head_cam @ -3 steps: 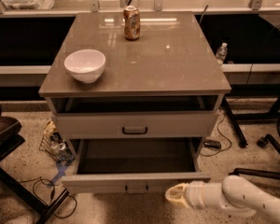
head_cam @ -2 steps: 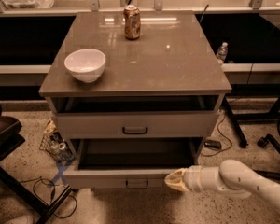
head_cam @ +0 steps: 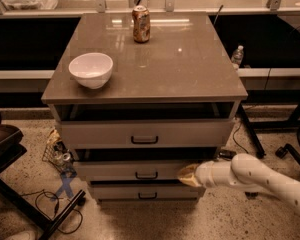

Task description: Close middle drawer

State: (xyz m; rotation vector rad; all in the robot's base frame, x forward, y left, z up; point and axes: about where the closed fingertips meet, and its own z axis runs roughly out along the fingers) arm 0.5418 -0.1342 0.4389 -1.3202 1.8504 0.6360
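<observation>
- Middle drawer point(head_cam: 115, 170): second of the cabinet's three, front standing a little proud, dark slit above it.
- Gripper point(head_cam: 189, 175) at the right end of that front, touching it, to the right of the small dark handle point(head_cam: 146, 175).
- Jaws narrow, drawn together into one tan wedge, holding nothing.
- Top drawer point(head_cam: 190, 133) directly above, also partly out; bottom drawer point(head_cam: 115, 191) below.
- On the surface point(head_cam: 190, 69): white bowl point(head_cam: 91, 70) near the front-left corner, can point(head_cam: 141, 24) upright at the middle of the back edge.
</observation>
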